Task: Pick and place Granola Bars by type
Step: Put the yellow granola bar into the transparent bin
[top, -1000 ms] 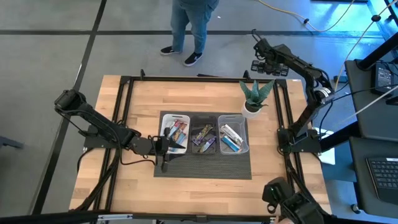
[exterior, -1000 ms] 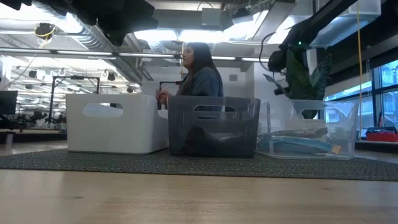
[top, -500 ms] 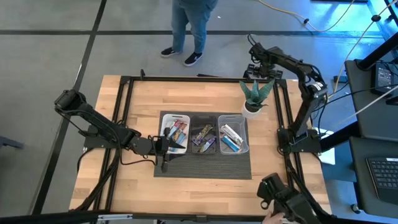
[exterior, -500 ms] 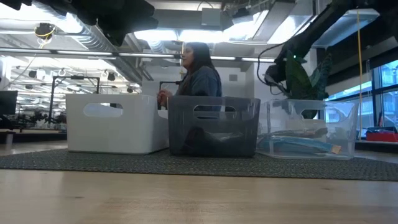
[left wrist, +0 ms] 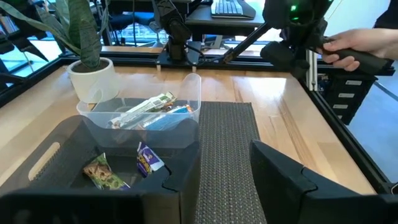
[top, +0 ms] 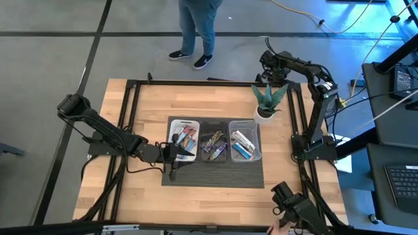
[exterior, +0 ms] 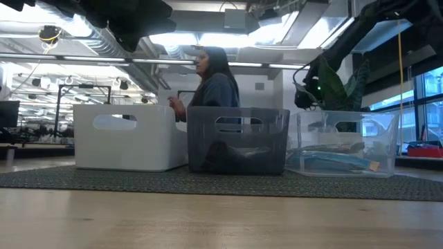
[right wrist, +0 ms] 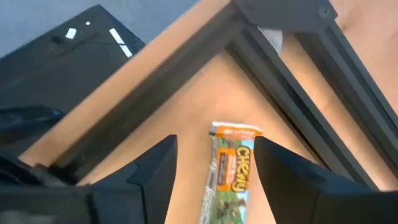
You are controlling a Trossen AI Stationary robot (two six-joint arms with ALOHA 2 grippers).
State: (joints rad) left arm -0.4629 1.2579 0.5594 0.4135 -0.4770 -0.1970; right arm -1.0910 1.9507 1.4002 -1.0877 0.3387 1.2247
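Right gripper [right wrist: 214, 168], upper right of high view, fingers wide over green-and-orange wrapped granola bar [right wrist: 229, 171] on wood surface [right wrist: 186, 106]. Risk, I'd judge: flat bar skids sideways on closing. Left gripper [top: 176, 151] at white tray [top: 173, 124]; fingers' state unclear.

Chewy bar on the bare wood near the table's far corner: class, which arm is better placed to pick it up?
The right. Its open gripper hovers over the Chewy bar; the left gripper sits at the white tray.

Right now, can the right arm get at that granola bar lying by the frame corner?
Probably yes. The right gripper hangs open right over the Chewy granola bar, with bare wood around it and nothing between.
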